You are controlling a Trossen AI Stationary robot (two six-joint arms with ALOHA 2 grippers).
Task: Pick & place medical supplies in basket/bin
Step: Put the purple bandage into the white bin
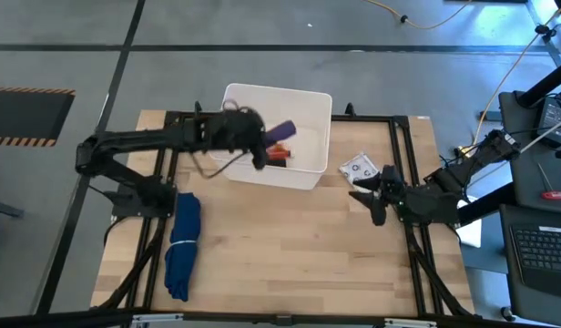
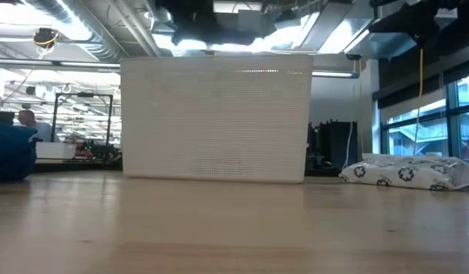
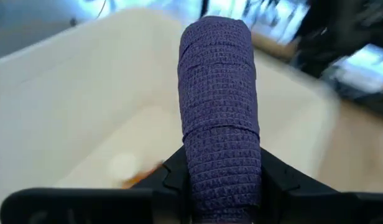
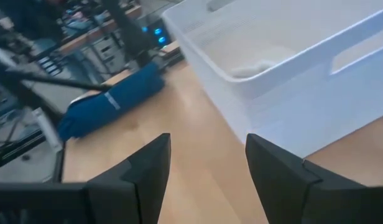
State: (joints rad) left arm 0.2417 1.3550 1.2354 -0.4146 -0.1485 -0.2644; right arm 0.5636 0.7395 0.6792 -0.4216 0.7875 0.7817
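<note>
Purple roll pinched in my left gripper (image 1: pixel 262 146), over the white tub (image 1: pixel 310 105).

My wrist view shows the purple oblong (image 3: pixel 220 112) clamped between my fingers; overhead adds red tube (image 1: pixel 279 155) inside. Right gripper (image 1: pixel 370 202) parted, at three o'clock; bare wood at six; blister pack (image 1: pixel 358 168) beside the tub.

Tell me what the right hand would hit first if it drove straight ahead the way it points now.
Probably the near wall of the white bin: the right hand is open and empty, with bare wooden table ahead, then the bin. Depth is unclear, and it might slide past toward the blue cloth.
</note>
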